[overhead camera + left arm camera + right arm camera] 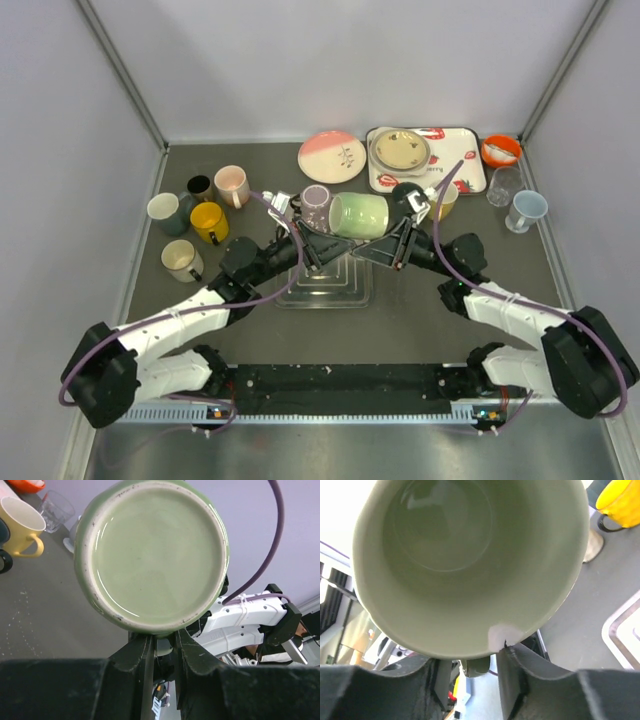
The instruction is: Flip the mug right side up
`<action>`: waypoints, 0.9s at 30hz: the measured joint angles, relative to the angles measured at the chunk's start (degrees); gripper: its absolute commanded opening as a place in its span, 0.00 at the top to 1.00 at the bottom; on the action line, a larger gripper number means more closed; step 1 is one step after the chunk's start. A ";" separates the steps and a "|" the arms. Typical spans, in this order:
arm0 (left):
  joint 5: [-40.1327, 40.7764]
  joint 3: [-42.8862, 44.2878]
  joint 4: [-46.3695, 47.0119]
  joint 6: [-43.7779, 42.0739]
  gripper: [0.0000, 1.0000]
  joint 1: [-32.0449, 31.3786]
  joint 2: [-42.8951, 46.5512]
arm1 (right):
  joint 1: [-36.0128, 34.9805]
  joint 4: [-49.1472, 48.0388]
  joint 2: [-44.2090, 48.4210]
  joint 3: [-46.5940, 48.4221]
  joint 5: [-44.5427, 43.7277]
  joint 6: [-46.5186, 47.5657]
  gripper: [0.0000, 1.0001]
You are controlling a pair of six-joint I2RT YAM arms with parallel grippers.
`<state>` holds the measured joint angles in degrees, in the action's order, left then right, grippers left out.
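A pale green mug (358, 215) hangs on its side above the table between my two grippers. In the left wrist view its base (150, 555) faces the camera, and my left gripper (164, 640) is shut on the mug's handle (166, 647) just below it. In the right wrist view I look into the mug's open mouth (465, 565). My right gripper (470, 662) straddles the same handle (476, 666) with a gap still showing on its left side, and one finger (520, 665) touches the rim. From above, the left gripper (315, 248) and the right gripper (402, 245) meet under the mug.
A clear plastic tray (325, 285) lies under the mug. Several mugs stand at the left, among them a yellow one (209, 222). A purple mug (316, 198), a pink plate (331, 156), a strawberry tray (470, 170), an orange bowl (500, 150), a glass (503, 185) and a pale cup (527, 210) stand behind.
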<state>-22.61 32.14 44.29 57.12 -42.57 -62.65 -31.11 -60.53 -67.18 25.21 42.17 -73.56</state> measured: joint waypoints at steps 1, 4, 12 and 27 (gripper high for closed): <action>0.28 0.04 0.48 -0.02 1.00 -0.33 -0.13 | 0.00 -1.01 -0.22 -0.04 -0.22 -0.44 0.67; 1.73 0.13 1.90 -0.09 1.00 -0.98 -0.22 | 0.11 -5.35 -1.33 -0.07 -0.90 -2.84 0.81; 3.56 0.35 1.51 -0.13 0.83 -1.99 0.48 | 0.94 -8.76 -2.34 0.83 1.31 -3.87 1.00; 15.58 1.22 -21.00 -17.09 0.27 -4.20 16.41 | 3.15 50.99 13.55 15.47 -7.85 23.63 1.00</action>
<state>-7.03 33.36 23.29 40.03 -46.76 -46.24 -27.97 -9.54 -53.63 40.69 34.33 -49.93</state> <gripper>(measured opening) 0.708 0.155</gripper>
